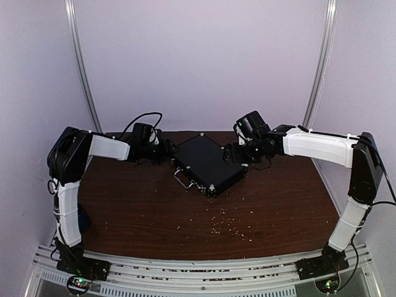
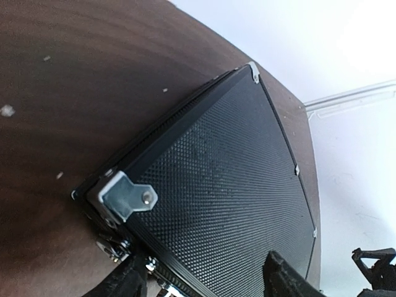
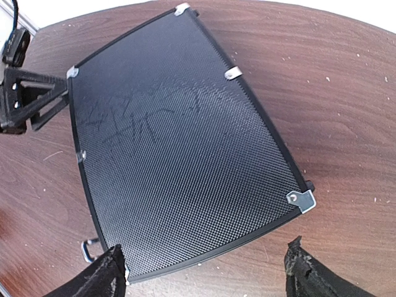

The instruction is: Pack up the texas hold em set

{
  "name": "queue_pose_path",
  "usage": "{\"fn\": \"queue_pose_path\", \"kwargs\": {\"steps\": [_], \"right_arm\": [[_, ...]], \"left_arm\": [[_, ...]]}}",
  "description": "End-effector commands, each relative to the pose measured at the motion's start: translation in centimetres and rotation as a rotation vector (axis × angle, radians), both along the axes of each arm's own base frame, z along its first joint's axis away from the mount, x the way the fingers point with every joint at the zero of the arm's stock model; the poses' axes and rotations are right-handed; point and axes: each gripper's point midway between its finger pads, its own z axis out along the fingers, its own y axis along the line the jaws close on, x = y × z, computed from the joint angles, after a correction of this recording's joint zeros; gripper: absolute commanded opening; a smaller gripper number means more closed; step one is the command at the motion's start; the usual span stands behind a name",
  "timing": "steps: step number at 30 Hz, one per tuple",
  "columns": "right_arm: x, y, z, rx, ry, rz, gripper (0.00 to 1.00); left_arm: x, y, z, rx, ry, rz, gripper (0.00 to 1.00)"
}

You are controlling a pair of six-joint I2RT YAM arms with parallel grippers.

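— What sat closest to your lens?

— My own left fingertips (image 2: 127, 281), dark and blurred at the bottom of the wrist view. They were spread wide with nothing clamped between them. From above, my left gripper (image 1: 164, 151) hung at the case's left corner.

— And the case itself?

— The black case (image 1: 207, 164) lay closed and flat on the brown table (image 1: 142, 210), turned cornerwise. Its silver handle (image 1: 184, 178) faced the near side. A silver corner (image 2: 124, 195) showed just above my left fingers.

— Your other arm?

— My right gripper (image 1: 231, 153) was parted too, holding nothing, at the case's far-right edge. I couldn't tell whether either gripper touched the lid.

— Anything else?

— There were pale crumbs (image 1: 235, 226) on the table, between the case and my bases.
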Motion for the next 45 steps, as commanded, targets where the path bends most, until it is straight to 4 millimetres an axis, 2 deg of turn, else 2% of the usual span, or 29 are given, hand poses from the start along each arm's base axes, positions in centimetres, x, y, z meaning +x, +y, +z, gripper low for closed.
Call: {"fn": "queue_pose_path", "kwargs": {"steps": [1,4,7,11,13,16,20,25,28,31,39,45], "right_arm": [[-0.4,-1.0,0.9,-0.001,-0.019,-0.038,0.87],[-0.5,-1.0,0.8,-0.005,-0.020,-0.031,0.87],[-0.7,-0.4,0.9,0.000,-0.022,0.011,0.86],[-0.8,0.4,0.0,0.002,-0.007,0.047,0.85],[-1.0,1.1,-0.8,0.011,0.016,0.073,0.82],[-1.3,2.2,-2.1,0.025,0.052,0.109,0.73],[-1.7,3.3,-3.3,0.022,0.078,0.153,0.66],[-2.0,4.0,-5.3,-0.005,0.113,0.192,0.62],[-1.8,4.1,-6.0,-0.026,0.128,0.196,0.59],[-1.8,4.0,-6.6,-0.051,0.147,0.197,0.58],[-2.1,3.6,-7.2,-0.079,0.162,0.211,0.57],[-2.2,3.6,-7.6,-0.098,0.171,0.225,0.56]], "left_arm": [[-0.3,-3.2,0.8,-0.007,-0.071,-0.111,0.66],[-0.4,-1.5,1.7,0.075,-0.092,-0.060,0.67],[-1.7,0.7,2.4,0.163,-0.096,-0.015,0.68],[-5.1,3.2,4.3,0.203,-0.117,0.020,0.69],[-7.1,3.7,4.7,0.203,-0.117,0.010,0.69],[-10.1,2.6,4.8,0.184,-0.099,-0.055,0.67],[-13.8,-1.5,5.3,0.151,-0.095,-0.175,0.64],[-16.0,-5.9,5.2,0.107,-0.081,-0.296,0.61],[-16.5,-7.6,4.7,0.104,-0.073,-0.330,0.59],[-16.5,-8.4,3.6,0.100,-0.050,-0.334,0.59],[-16.5,-9.3,0.3,0.109,0.025,-0.334,0.52],[-16.2,-9.3,-1.0,0.144,0.055,-0.318,0.47]]}}
